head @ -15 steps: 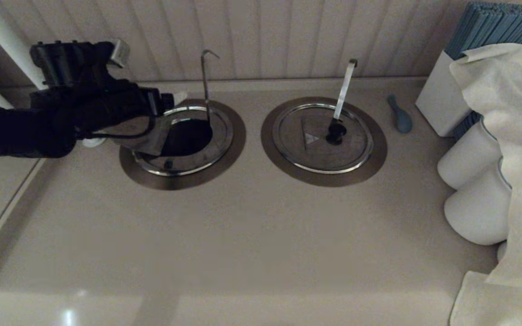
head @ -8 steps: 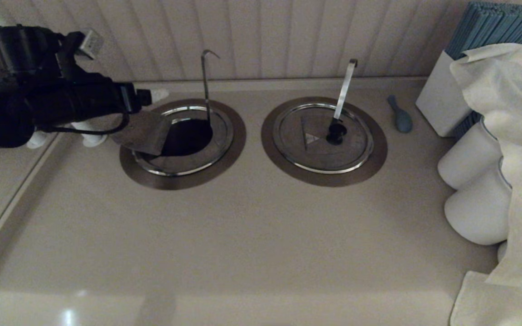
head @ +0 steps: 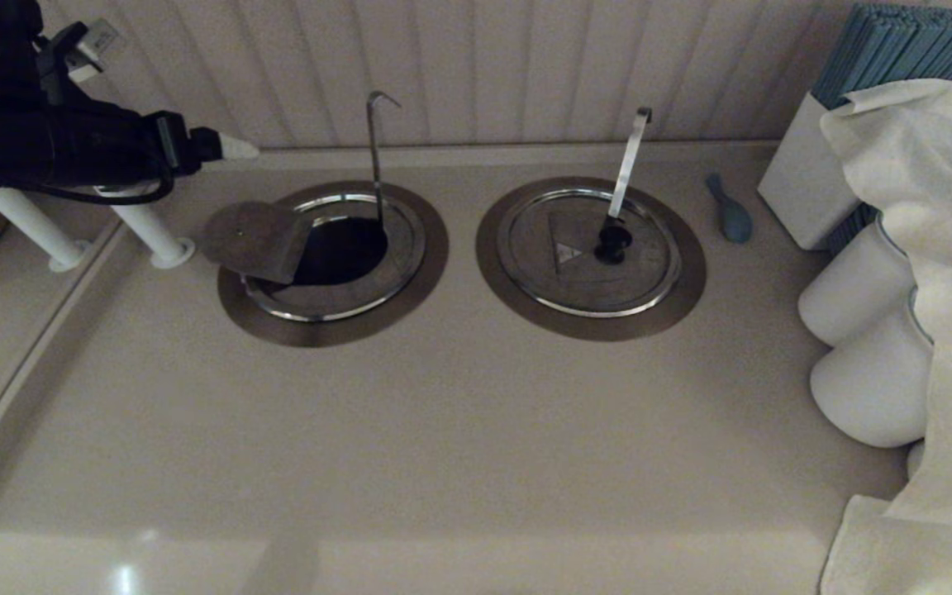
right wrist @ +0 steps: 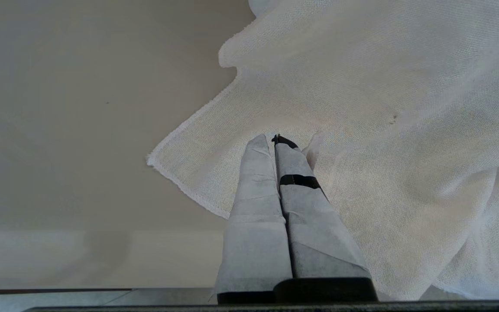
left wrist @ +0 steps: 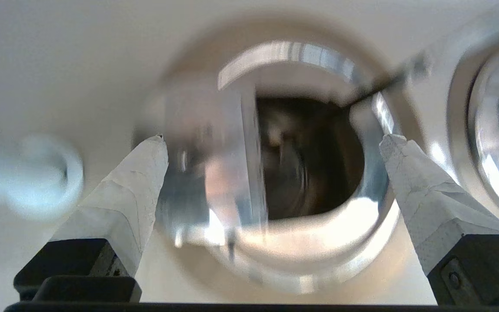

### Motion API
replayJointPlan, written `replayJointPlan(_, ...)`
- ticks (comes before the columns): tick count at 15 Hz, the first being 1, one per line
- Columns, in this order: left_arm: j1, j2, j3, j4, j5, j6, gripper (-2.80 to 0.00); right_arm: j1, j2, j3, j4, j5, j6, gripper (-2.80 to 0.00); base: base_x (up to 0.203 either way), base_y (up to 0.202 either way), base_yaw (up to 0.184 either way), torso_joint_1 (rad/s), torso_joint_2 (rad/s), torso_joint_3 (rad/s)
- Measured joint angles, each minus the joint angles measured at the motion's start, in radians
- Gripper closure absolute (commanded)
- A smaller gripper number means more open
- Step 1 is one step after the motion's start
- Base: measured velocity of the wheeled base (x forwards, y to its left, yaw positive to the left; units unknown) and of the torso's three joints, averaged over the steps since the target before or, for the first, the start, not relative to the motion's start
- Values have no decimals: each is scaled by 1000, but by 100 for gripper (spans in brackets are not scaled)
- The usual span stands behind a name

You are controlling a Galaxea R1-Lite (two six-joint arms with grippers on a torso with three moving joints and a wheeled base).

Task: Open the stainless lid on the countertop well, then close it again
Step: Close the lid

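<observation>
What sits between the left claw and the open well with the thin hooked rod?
In the head view, the round grey steel lid's folded-back flap lies between the left claw and the dark round countertop well; nothing else.

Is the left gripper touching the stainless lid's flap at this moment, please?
Apart: the head view shows the left gripper raised above the folded-open stainless lid.

Beige countertop with two wells set into it

The countertop well is seen half uncovered, its stainless lid folded back over the brown ring. A twin ring is kept closed beside it. A small blue object, possibly a scoop, white cylinders, a white box and pale cloth are found at the right.
</observation>
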Motion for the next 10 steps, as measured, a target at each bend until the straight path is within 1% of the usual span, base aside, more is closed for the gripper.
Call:
replayJointPlan(1, 13, 0, -21, 67, 2, 4, -280, 0, 0, 0, 0, 0, 0, 0, 0, 0, 0, 0, 0, 0)
replayJointPlan(2, 20, 1, -30, 97, 4, 12, -280, 0, 0, 0, 0, 0, 0, 0, 0, 0, 0, 0, 0, 0)
replayJointPlan(5, 28, 3, -44, 187, 4, 79, -280, 0, 0, 0, 0, 0, 0, 0, 0, 0, 0, 0, 0, 0)
replayJointPlan(8, 31, 20, -47, 234, 12, 100, -280, 0, 0, 0, 0, 0, 0, 0, 0, 0, 0, 0, 0, 0)
replayJointPlan(10, 37, 43, -46, 265, 25, 144, -280, 0, 0, 0, 0, 0, 0, 0, 0, 0, 0, 0, 0, 0)
